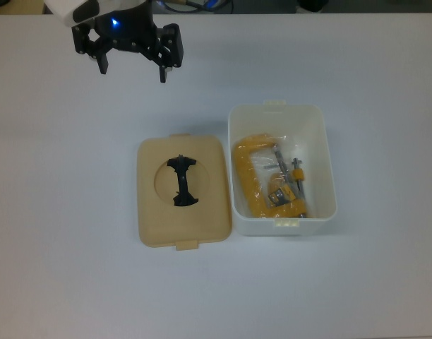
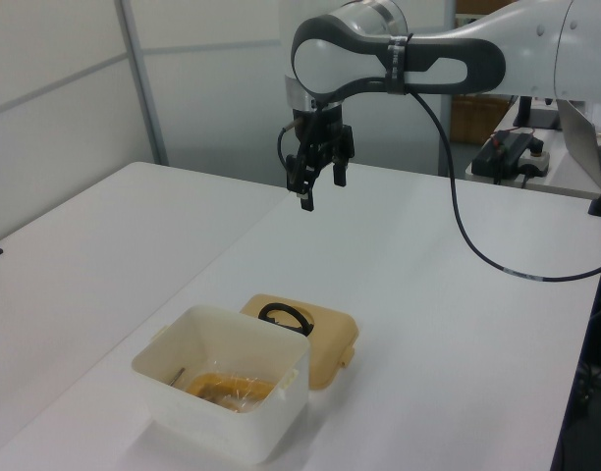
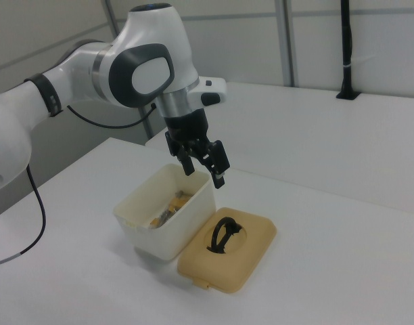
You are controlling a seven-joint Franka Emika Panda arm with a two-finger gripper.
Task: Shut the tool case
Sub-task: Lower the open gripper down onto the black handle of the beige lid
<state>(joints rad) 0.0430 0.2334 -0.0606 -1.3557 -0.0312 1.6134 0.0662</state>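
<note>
Top view. The gripper (image 1: pixel 132 70) is in the upper left of the frame, above bare counter (image 1: pixel 61 212), with its two fingers spread apart and nothing between them. A blue light shows on the body of the gripper. The tool case tub (image 1: pixel 329 162) sits right of centre, open side up. Inside it lie a yellow clamp (image 1: pixel 246 176) and small metal parts in clear wrap. The lid (image 1: pixel 149 212) lies flat on the counter just beside the tub, at the top view's left of it, their long edges close or touching. The round recess faces up and the black handle (image 1: pixel 182 181) crosses it. The gripper is well apart from both parts.

Left view. The arm (image 2: pixel 418 59) reaches in from the upper right of the frame. The gripper (image 2: pixel 320 191) hangs at upper centre, fingers pointing down and spread, high over the counter. The tub (image 2: pixel 222 407) stands at lower centre; the lid (image 2: pixel 330 343) lies behind it, toward the left view's right.

Right view. The arm (image 3: pixel 72 74) enters from the left of the frame. The gripper (image 3: pixel 205 175) hovers at centre, high over bare counter beyond the tub (image 3: pixel 173 230), fingers spread, holding nothing. The lid (image 3: pixel 254 250) lies at lower centre, against the tub's right side in the right view, handle (image 3: pixel 222 235) up.
</note>
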